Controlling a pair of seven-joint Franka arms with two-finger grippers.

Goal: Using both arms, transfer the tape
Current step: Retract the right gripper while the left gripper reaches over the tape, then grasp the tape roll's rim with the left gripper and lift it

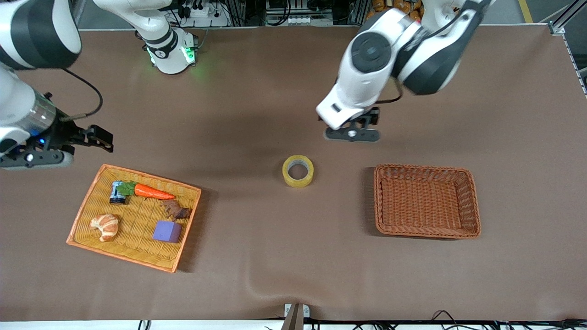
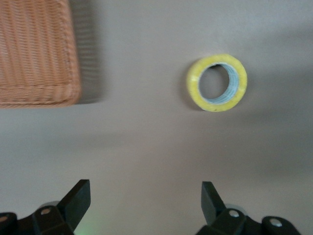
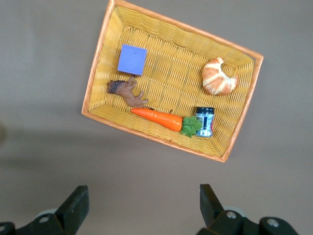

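The tape [image 1: 298, 171] lies flat on the brown table [image 1: 257, 256] at the centre of the front view, apart from both baskets: the yellow tray [image 1: 80, 215] at lower left, holding a carrot [image 1: 153, 191], a croissant [image 1: 105, 226], a purple cube [image 1: 167, 231], a small dark jar [image 1: 117, 192] and a brown figure [image 1: 176, 211], and the empty brown basket [image 1: 473, 201] at right of centre. My left gripper [image 1: 351, 134] hangs above the bare table just up-frame of the tape; in the left wrist view its fingers [image 2: 78, 198] stand wide apart with nothing between them, and the tape [image 2: 216, 82] sits in the upper right of that frame, off the line between the fingers. My right gripper [image 1: 69, 146] waits at the left edge of the front view, above the table just up-frame of the tray; in the right wrist view its fingers [image 3: 75, 207] are likewise spread and empty. I judge the step in hand to be the left arm's approach for the second pick-up. The next move calls for centring the left gripper over the ring, descending with one finger inside the core and one outside the wall, and only then closing.
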